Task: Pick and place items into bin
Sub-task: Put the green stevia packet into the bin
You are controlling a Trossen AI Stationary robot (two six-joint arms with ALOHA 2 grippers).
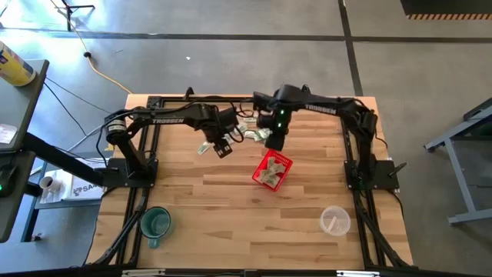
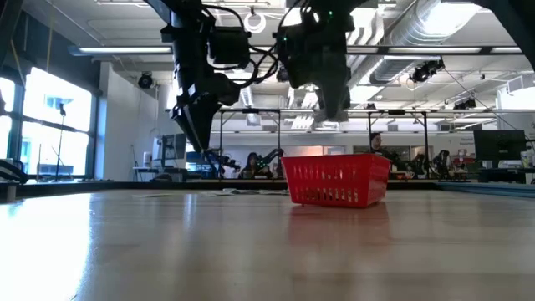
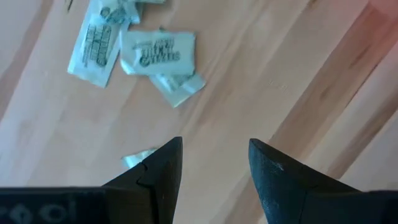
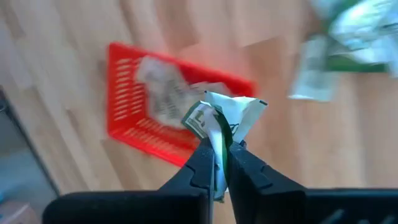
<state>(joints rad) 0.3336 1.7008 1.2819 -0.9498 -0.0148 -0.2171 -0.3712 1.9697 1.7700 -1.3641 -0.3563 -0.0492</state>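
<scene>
The red basket (image 1: 272, 171) is sitting near the centre of the wooden table (image 1: 231, 208), turned at an angle to the table edges. Its walls are perforated like mesh, and several crumpled pale-green-and-white slips (image 1: 269, 175) are lying inside it. More slips are lying loose on the boards in a loose pile (image 1: 250, 132) at about 11 o'clock from the basket, with a separate slip (image 1: 204, 148) lying alone at about 9 o'clock of the pile.

The right gripper (image 4: 219, 163) is hanging just off the basket at its 12 o'clock side, above the table, with its fingers pressed together and clamping one folded slip (image 4: 225, 115), which is sticking up past the fingertips. In the right wrist view the basket (image 4: 163, 106) is showing beyond that clamped slip.

The left gripper (image 3: 214, 163) is hovering above bare boards at about 10 o'clock from the basket, its fingers standing apart and holding nothing; printed slips (image 3: 140, 53) are lying on the wood beyond them.

The table is pale plank wood. A green mug (image 1: 155, 223) is standing toward 8 o'clock of the basket and a clear cup (image 1: 335, 221) toward 4 o'clock. The floor around is grey concrete. The low view is showing a large lit workshop with windows, ceiling ducts and distant benches.
</scene>
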